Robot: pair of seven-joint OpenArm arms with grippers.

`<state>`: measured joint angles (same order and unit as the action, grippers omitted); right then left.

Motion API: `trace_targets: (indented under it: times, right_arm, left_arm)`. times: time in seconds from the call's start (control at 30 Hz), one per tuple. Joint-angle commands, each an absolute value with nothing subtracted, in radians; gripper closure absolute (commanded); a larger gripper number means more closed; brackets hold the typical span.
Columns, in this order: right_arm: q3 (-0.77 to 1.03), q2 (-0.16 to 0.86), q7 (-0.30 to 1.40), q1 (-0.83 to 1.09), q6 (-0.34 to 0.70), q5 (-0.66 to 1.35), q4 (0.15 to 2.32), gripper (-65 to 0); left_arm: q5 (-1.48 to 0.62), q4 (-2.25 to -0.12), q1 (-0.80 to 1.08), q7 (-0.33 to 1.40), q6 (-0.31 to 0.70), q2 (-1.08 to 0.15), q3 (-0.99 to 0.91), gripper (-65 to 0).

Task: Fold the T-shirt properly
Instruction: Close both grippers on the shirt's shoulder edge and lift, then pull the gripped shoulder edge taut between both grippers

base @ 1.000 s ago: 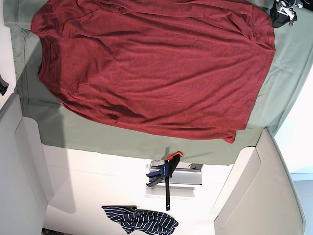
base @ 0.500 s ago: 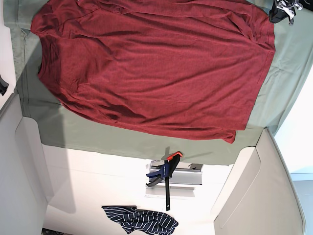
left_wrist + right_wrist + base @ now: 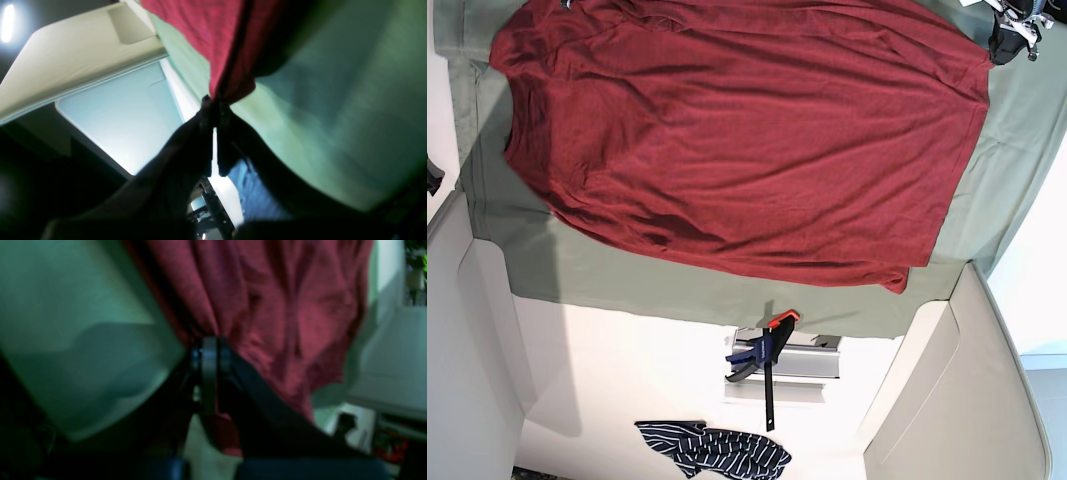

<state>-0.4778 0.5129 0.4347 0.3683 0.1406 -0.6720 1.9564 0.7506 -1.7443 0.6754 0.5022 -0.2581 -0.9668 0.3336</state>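
My left gripper (image 3: 215, 106): pinched the T-shirt (image 3: 737, 140) edge, over the green cloth (image 3: 677, 285).
My right gripper (image 3: 209, 346): clamped on T-shirt fabric, beside the green cloth.

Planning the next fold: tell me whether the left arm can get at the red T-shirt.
Likely yes: the left gripper is clamped on the T-shirt at its edge, with nothing in between.

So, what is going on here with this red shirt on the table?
A two-arm robot is holding a red T-shirt that lies spread on a green cloth. The left gripper pinches one edge of the shirt, and the right gripper is shut on a bunch of its fabric. The shirt looks flat in the base view; no fold is made yet.
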Motion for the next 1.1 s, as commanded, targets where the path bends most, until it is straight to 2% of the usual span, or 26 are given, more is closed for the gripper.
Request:
trace_targets:
  times: [0.0, 0.43, 0.7, 1.07]
  right_arm:
    - [-0.470, 0.521, 0.427, 0.375, 0.117, -0.682, 1.990, 0.0]
    - [-0.447, 0.520, 0.427, 0.424, 0.115, -0.719, 2.072, 0.0]
    - [-0.400, 0.518, 0.427, 0.412, 0.115, -0.714, 2.072, 0.0]
    - [-0.400, 0.519, 0.427, 0.365, 0.116, -0.715, 2.072, 0.0]
  left_arm:
    - [0.772, -1.769, 0.677, 0.524, -0.277, -0.987, 0.325, 0.0]
    - [0.744, -1.814, 0.676, 0.540, -0.275, -0.987, 0.239, 0.0]
    - [0.571, -1.814, 0.676, 0.498, -0.192, -0.987, 0.068, 0.0]
    - [0.539, -1.814, 0.677, 0.490, -0.189, -0.986, 0.059, 0.0]
